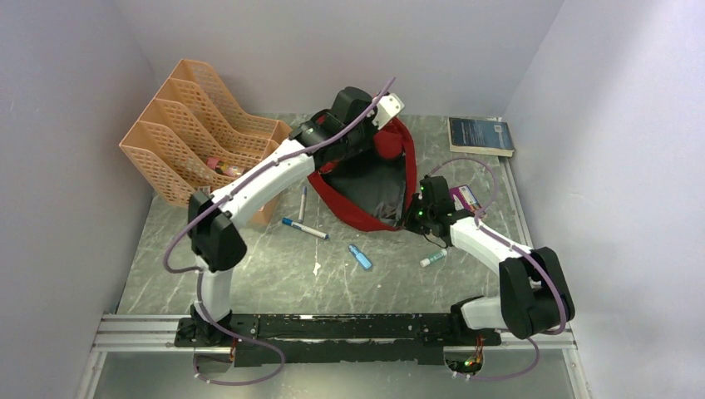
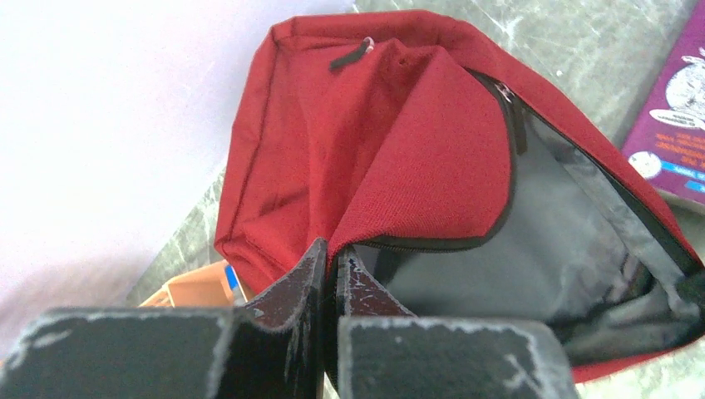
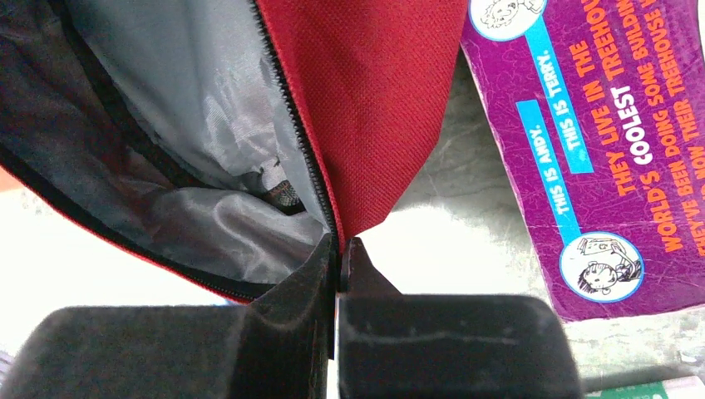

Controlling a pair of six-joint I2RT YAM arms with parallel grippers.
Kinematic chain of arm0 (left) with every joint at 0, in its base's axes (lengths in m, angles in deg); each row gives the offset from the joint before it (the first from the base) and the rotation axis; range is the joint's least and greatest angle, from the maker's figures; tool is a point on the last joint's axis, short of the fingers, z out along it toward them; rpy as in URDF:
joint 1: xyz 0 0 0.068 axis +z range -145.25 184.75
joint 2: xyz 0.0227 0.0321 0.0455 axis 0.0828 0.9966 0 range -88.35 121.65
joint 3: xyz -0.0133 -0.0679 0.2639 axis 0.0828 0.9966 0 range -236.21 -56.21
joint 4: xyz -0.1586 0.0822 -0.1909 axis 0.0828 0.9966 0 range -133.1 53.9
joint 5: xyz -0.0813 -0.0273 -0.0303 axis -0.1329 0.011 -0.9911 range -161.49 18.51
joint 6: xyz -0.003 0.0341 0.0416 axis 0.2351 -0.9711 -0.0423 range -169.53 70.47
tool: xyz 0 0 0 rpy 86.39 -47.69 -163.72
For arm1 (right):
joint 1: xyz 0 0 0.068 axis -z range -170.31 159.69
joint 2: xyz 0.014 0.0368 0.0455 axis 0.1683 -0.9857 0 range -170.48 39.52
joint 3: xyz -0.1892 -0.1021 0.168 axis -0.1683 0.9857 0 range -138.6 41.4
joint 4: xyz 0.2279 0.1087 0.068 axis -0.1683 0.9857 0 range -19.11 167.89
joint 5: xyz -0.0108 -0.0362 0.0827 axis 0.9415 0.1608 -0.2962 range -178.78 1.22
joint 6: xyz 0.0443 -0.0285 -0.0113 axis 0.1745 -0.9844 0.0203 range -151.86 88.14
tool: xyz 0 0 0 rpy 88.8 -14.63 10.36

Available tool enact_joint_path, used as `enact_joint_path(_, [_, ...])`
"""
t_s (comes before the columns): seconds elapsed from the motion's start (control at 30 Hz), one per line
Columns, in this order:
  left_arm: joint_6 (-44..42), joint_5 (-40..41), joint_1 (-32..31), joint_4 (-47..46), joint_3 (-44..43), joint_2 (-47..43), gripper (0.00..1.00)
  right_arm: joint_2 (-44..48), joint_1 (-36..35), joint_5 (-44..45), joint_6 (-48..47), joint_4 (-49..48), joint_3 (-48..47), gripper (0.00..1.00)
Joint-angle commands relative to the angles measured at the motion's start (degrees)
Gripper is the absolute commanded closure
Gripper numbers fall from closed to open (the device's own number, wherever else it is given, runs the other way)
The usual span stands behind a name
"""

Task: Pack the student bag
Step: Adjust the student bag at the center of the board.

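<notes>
The backpack [image 1: 366,195] lies on the counter [image 1: 249,274], just right of the orange rack [image 1: 191,133]. Its opening's far edge is clamped in the left jaws and its near edge in the right jaws, apparently so the mouth is held spread for packing.

Bag: dark-red student bag [image 2: 374,141] fills the view, mouth open, flap folded across.
Lining: grey lining [image 2: 532,241] shows inside the bag, right of the flap.
Fingers: black fingers [image 2: 299,283] of the left gripper [image 2: 331,258] pinch the bag's far zipper edge.
Book: purple book [image 2: 677,141], right of the bag, on the table [image 2: 582,50].
Rack: orange rack [image 2: 195,291] corner, lower left of the bag.
</notes>
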Motion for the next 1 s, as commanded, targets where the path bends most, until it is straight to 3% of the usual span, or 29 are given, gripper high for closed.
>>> enact_joint_path(0.0, [0.74,-2.01,2.79,0.41,-9.3,7.79,0.95,0.7,0.53,-0.83,-1.9,2.67,-2.25,1.0])
enact_joint_path(0.23, [6.48,-14.11,10.82,0.76,-17.02,17.27,0.95,0.68,0.57,-0.06,-3.65,5.27,-4.99,1.0])
enact_joint_path(0.3, [8.18,-18.29,12.16,-0.03,-17.02,17.89,0.95,1.43,0.57,1.21,-3.96,6.1,-6.05,0.95])
enact_joint_path(0.67, [8.06,-27.15,12.06,-0.91,-12.35,13.13,0.93,13.04,0.53,12.26,-5.14,7.78,-12.35,0.37])
enact_joint_path(0.83, [8.42,-28.62,11.66,-1.15,-10.41,10.03,0.94,13.22,0.45,6.84,-12.23,-5.08,-11.46,0.33])
enact_joint_path(0.97, [9.0,-28.34,11.66,-1.57,-9.07,8.29,0.95,10.94,0.07,3.07,-13.12,-22.68,-6.21,0.32])
